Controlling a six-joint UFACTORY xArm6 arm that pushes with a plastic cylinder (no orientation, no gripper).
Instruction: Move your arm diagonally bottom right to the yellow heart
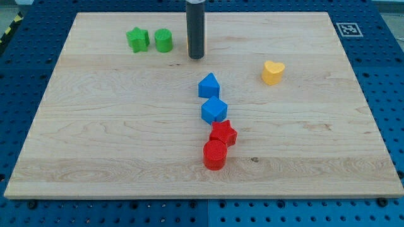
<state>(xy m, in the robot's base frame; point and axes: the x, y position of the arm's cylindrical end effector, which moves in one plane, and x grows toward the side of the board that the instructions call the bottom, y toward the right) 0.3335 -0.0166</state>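
A straight dark grey cylindrical rod, smooth and faintly glossy, ending below in my tip (pixel 196 57), blunt and rounded.

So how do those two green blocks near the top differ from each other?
The green star block has pointed arms; the green round block has a smooth, cylinder-like outline. The star lies further toward the view's left, the round one nearer my tip. Both share the same green and similar size, side by side, apart.
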